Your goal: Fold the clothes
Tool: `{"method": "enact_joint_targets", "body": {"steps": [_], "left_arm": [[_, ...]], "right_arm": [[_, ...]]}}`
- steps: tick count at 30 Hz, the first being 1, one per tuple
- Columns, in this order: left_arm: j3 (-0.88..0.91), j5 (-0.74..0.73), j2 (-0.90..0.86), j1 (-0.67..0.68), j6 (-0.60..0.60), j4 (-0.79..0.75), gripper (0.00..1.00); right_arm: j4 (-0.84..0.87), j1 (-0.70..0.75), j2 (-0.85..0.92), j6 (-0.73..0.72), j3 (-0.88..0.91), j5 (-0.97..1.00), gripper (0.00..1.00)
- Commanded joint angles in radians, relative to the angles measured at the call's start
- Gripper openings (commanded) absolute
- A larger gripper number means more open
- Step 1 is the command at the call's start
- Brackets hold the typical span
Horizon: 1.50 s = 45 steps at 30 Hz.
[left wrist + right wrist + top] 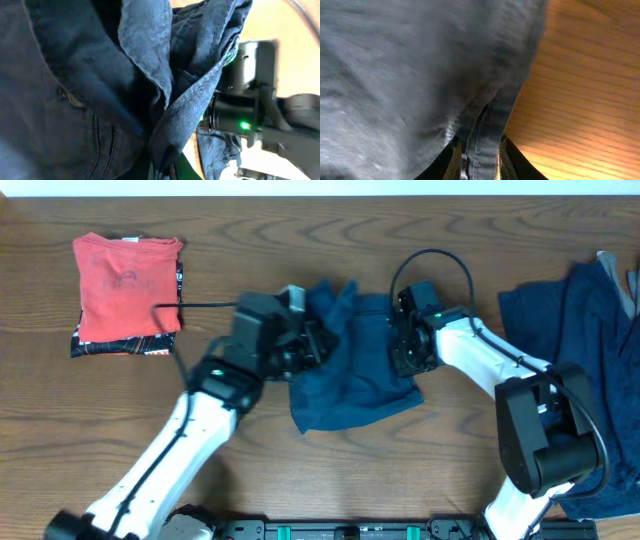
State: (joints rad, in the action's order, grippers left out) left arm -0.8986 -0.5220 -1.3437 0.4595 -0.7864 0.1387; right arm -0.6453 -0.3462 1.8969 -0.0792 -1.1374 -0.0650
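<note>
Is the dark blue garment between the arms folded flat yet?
No: the dark navy fabric garment is crumpled, with loose raised folds along its top edge.

Even overhead light; the clothes blur in wrist views.

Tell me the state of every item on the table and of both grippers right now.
shorts, unfolded and bunched, held between the two grippers.
left gripper, shut on the shorts.
right gripper, shut on a seam of the shorts.
navy pile, crumpled, unfolded, at the table's right edge.
red shirt, folded, lying on a dark folded garment.
</note>
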Motion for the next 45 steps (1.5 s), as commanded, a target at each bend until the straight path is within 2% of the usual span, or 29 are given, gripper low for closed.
{"method": "enact_joint_targets", "body": {"steps": [1, 3, 6, 10, 14, 17, 22, 23, 29, 35, 40, 45], "left_arm": [[-0.028, 0.13, -0.046, 0.069, -0.031, -0.055, 0.14], [-0.029, 0.15, -0.077, 0.094, -0.03, -0.116, 0.31], [-0.029, 0.15, -0.113, 0.095, 0.005, -0.232, 0.38], [-0.044, 0.172, -0.123, 0.023, 0.091, -0.374, 0.38], [-0.056, 0.323, -0.135, -0.06, 0.124, -0.385, 0.38], [-0.056, 0.386, -0.173, -0.095, 0.174, -0.389, 0.38], [-0.056, 0.384, -0.3, -0.11, 0.249, -0.439, 0.39], [-0.057, 0.372, -0.327, -0.109, 0.262, -0.457, 0.41], [-0.066, 0.298, -0.501, -0.109, 0.354, -0.512, 0.45], [-0.066, 0.298, -0.576, -0.109, 0.376, -0.412, 0.45], [-0.066, 0.298, -0.581, -0.109, 0.375, -0.195, 0.45], [-0.066, 0.265, -0.576, -0.109, 0.374, 0.056, 0.45]], "right_arm": [[0.012, -0.031, 0.013, -0.059, 0.026, -0.021, 0.22], [0.014, -0.031, 0.012, -0.087, 0.024, -0.02, 0.23], [-0.017, -0.014, -0.005, -0.136, 0.004, 0.014, 0.24], [-0.13, 0.044, -0.075, -0.209, -0.077, 0.148, 0.32], [-0.204, 0.104, -0.187, -0.222, -0.161, 0.168, 0.34], [-0.207, 0.119, -0.273, -0.155, -0.193, 0.046, 0.34], [-0.209, 0.073, -0.348, -0.068, -0.195, -0.27, 0.34], [-0.216, 0.058, -0.348, -0.069, -0.194, -0.31, 0.34], [-0.268, -0.059, -0.298, -0.101, -0.162, -0.358, 0.35], [-0.25, -0.146, -0.219, -0.153, -0.058, -0.354, 0.36], [-0.208, -0.164, -0.139, -0.153, 0.04, -0.348, 0.34], [-0.183, -0.13, -0.08, -0.154, 0.099, -0.189, 0.35]]}}
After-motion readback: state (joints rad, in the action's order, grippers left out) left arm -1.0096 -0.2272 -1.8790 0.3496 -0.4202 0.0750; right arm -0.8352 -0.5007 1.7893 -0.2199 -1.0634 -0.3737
